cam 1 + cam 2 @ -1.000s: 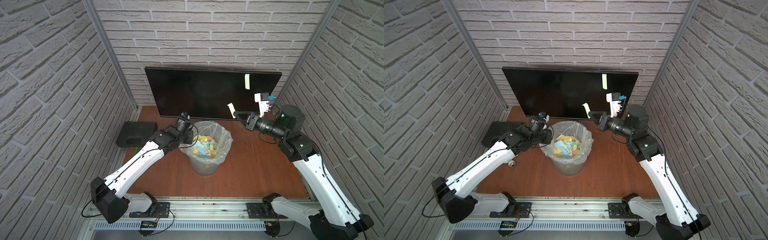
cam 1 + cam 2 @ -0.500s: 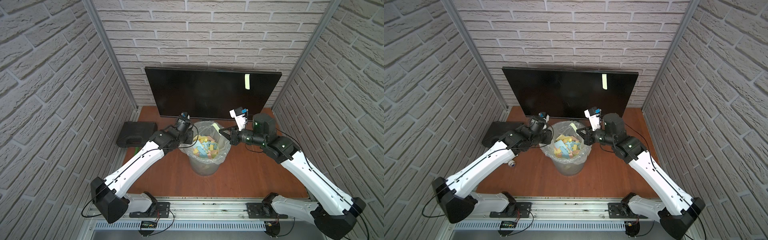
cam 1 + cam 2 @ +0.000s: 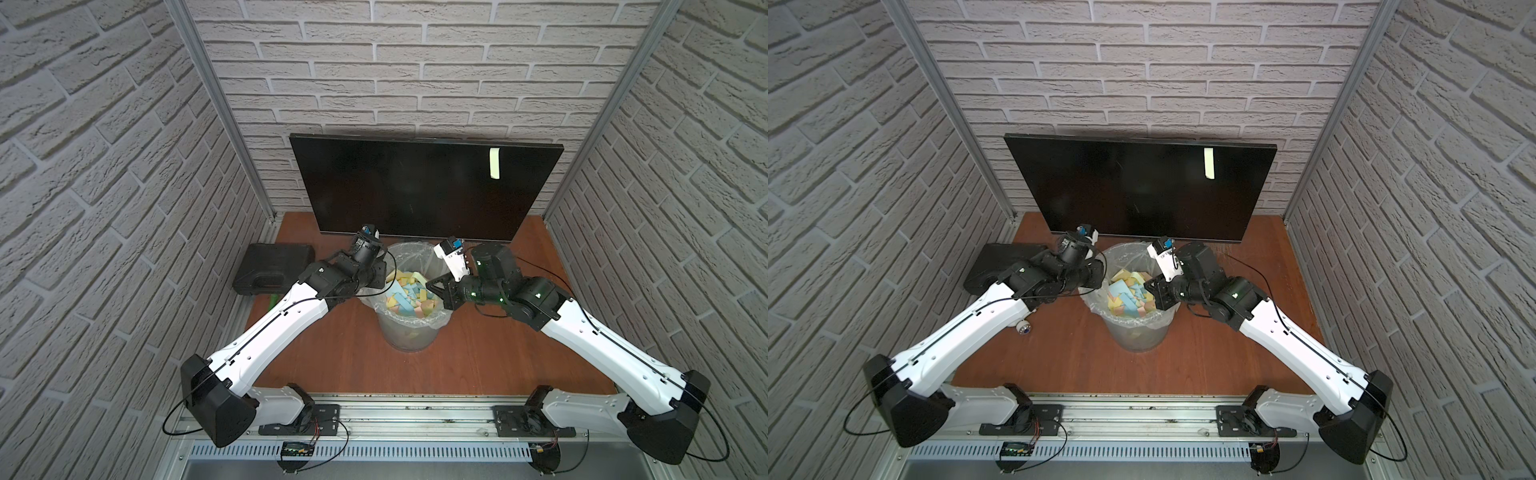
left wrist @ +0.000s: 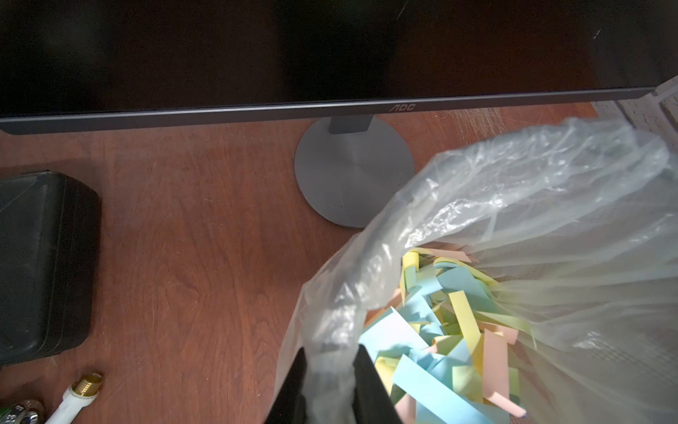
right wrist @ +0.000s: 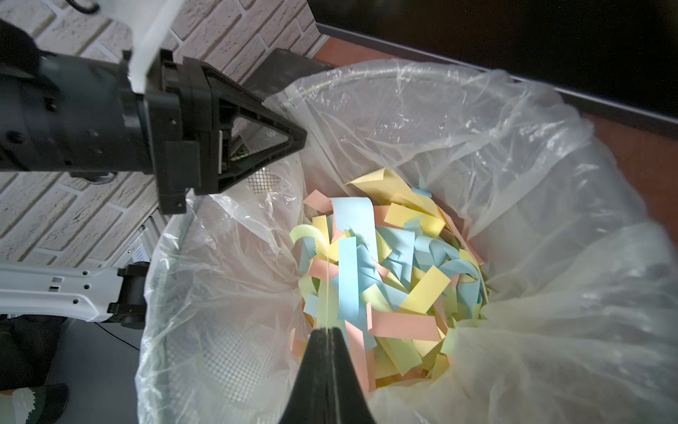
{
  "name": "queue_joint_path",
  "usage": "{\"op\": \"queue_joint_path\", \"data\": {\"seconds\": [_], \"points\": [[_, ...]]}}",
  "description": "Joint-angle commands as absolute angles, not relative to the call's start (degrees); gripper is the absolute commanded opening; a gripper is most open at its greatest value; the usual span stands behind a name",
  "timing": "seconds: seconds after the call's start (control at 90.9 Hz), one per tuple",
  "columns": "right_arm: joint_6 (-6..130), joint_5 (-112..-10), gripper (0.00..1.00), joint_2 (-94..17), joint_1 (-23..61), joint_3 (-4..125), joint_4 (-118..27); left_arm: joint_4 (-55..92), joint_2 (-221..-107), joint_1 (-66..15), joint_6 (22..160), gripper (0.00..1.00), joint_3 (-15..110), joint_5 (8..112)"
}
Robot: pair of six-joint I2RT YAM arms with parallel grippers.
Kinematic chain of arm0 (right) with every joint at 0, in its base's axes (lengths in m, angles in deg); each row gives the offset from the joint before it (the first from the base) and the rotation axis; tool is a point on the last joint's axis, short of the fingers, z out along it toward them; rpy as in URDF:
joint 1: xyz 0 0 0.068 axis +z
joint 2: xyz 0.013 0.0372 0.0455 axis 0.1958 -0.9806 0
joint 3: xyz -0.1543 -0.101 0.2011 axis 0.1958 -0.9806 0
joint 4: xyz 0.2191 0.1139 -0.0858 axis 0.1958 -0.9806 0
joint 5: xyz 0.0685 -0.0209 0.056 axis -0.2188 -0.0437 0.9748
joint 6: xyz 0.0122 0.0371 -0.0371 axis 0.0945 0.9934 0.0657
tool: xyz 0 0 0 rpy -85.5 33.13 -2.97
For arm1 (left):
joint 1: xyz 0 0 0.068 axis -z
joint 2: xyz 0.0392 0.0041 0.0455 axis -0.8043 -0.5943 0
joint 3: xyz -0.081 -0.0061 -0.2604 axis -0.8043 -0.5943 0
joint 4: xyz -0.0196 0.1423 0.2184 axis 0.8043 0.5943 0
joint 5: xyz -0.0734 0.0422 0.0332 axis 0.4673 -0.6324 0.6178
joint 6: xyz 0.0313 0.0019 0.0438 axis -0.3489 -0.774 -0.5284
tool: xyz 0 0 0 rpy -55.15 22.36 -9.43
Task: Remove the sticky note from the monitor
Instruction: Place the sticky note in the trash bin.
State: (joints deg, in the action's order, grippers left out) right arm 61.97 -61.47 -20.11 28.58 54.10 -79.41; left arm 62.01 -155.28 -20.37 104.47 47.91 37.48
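Observation:
The black monitor [image 3: 415,187] [image 3: 1133,187] stands at the back of the table in both top views. One pale yellow sticky note [image 3: 494,163] [image 3: 1209,163] is stuck near the screen's upper right. My right gripper [image 3: 432,286] [image 5: 325,332] hangs over the lined bin [image 3: 409,336], shut on another pale sticky note [image 5: 325,293] that I see edge-on. My left gripper [image 3: 380,278] [image 4: 332,367] is shut on the bin's clear plastic liner [image 4: 367,275] at the rim's left side. Several coloured paper strips [image 5: 385,275] fill the bin.
A black plastic case [image 3: 272,268] lies left of the bin. The monitor's round grey foot [image 4: 354,172] sits just behind the bin. A brass fitting on a white hose [image 4: 79,389] lies near the case. Brick walls close in on three sides.
My right arm has swung left and down from the monitor's lower right to above the bin, carrying the note. The left arm has stayed put, holding the liner.

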Motion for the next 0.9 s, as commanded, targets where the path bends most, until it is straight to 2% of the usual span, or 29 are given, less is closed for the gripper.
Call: {"op": "queue_joint_path", "data": {"seconds": [0.0, 0.891], "points": [[60.59, -63.82, 0.03, -21.05, 29.39, 53.47, -78.98, 62.99, -155.20, -20.06, 104.42, 0.21, 46.21, 38.70], [58.85, -66.26, 0.03, -22.34, 32.53, 55.94, -80.89, 62.95, -155.19, -20.07, 104.52, 0.21, 46.31, 38.88]]}}
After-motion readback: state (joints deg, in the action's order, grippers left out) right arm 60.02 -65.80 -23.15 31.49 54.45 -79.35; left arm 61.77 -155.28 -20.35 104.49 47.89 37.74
